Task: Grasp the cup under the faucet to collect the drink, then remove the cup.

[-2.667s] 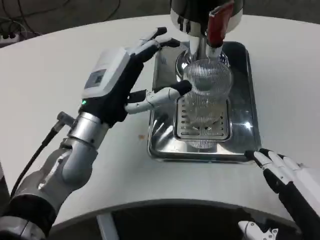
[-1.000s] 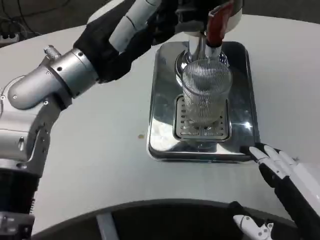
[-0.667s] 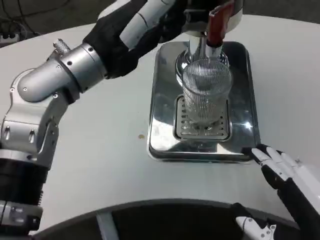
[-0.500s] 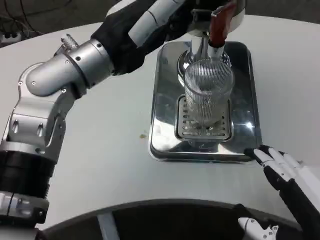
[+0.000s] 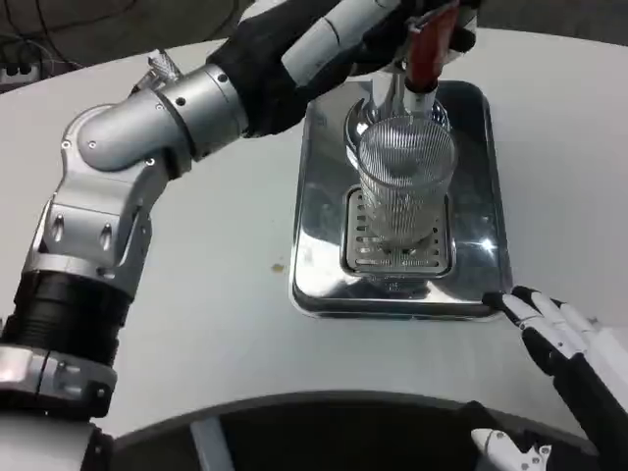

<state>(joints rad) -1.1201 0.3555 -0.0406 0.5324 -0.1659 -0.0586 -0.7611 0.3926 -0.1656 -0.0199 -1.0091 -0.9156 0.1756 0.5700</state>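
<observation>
A clear ribbed cup (image 5: 404,186) stands upright on the drip grate of the steel tray (image 5: 314,245), right under the faucet with its red lever (image 5: 428,51). My left hand (image 5: 339,39) reaches up over the tray's far left corner to the dispenser top by the lever; its fingertips are cut off by the picture's top edge. My right hand (image 5: 574,358) hovers above the table, by the tray's front right corner in the picture, fingers stretched apart, holding nothing. Neither hand touches the cup.
The dispenser body (image 5: 392,93) rises at the back of the tray behind the cup. White table (image 5: 196,294) spreads left of the tray, and its curved front edge runs along the bottom. Cables lie on the floor at the far left.
My left arm swung from beside the cup up and rightward to the dispenser top by the red lever. The cup stayed put. My right hand barely shifted.
</observation>
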